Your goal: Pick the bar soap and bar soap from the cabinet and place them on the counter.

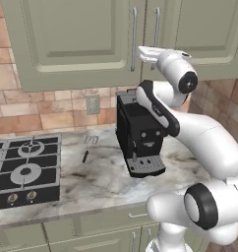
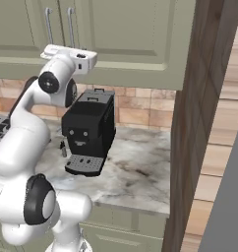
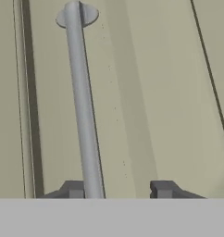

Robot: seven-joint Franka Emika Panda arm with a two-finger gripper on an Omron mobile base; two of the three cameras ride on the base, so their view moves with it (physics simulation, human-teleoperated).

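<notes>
Up close, claw [image 3: 118,189] spread, empty, at cabinet [image 3: 146,92] handle [image 3: 81,106] (doors shut, soaps hidden).

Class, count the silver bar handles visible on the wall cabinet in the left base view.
2: left handle and right handle, side by side on the cabinet above the claw. Others may be hidden.

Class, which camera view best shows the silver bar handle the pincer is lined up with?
The hand view: the handle runs close-up just inside one fingertip of the open pincer. The left base view shows both handles small above the hand; the right base view shows them small and farther off.
</notes>
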